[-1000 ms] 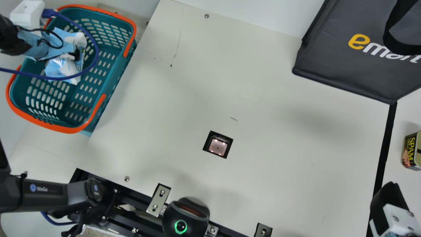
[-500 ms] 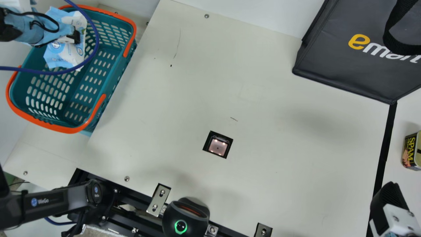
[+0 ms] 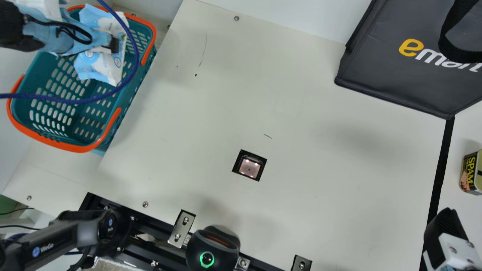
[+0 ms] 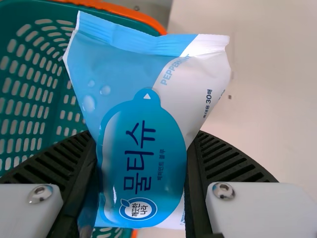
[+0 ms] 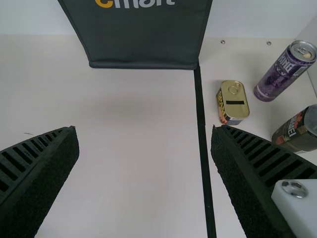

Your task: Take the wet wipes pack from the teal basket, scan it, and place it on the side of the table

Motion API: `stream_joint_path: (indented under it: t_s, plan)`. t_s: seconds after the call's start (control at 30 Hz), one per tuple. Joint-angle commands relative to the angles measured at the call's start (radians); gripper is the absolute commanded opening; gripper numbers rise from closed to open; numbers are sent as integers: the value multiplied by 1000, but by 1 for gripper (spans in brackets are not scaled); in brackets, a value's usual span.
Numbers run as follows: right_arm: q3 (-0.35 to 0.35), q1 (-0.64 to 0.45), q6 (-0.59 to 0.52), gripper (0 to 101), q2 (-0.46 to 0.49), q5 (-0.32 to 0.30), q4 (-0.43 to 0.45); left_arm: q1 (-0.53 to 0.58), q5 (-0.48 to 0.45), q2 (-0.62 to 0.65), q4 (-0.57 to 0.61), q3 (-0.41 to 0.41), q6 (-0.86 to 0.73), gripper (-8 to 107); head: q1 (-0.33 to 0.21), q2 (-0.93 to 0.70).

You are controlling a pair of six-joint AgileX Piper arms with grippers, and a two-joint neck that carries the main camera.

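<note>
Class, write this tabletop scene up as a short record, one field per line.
item: wet wipes pack, blue and white
held by: left end effector, closed on it
item position: over teal basket
right end effector: open, holding nothing
scanner window: uncovered, set into table
beyond black strip: three cans
bag: dark, black handle

Robotics lab, by the look of it, laid out like a small shop checkout. On the lab side: a black robot arm [image 3: 56, 237], metal brackets [image 3: 181, 227] bolted along a cream table [image 3: 320, 210], and a square, lit scanner window [image 3: 249, 168] sunk in its top. On the shop side: a teal basket [image 3: 130, 99], a dark shopping bag [image 3: 376, 64], a squat tin [image 3: 470, 172] and two taller cans [image 5: 282, 74]
</note>
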State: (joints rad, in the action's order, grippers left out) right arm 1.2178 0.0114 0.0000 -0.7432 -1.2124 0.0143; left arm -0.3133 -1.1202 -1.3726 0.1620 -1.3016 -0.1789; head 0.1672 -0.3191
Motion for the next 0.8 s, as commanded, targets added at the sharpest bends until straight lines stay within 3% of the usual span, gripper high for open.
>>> stream_joint_path:
  t_s: [0.0,0.77]
  plan:
    - [0,0,0,95,0,0,0,58,0,20,-12,14,30,-8,-29,-2]
    - [0,0,0,95,0,-1,0,630,-13,141,-193,184,502,-8,-29,-2]
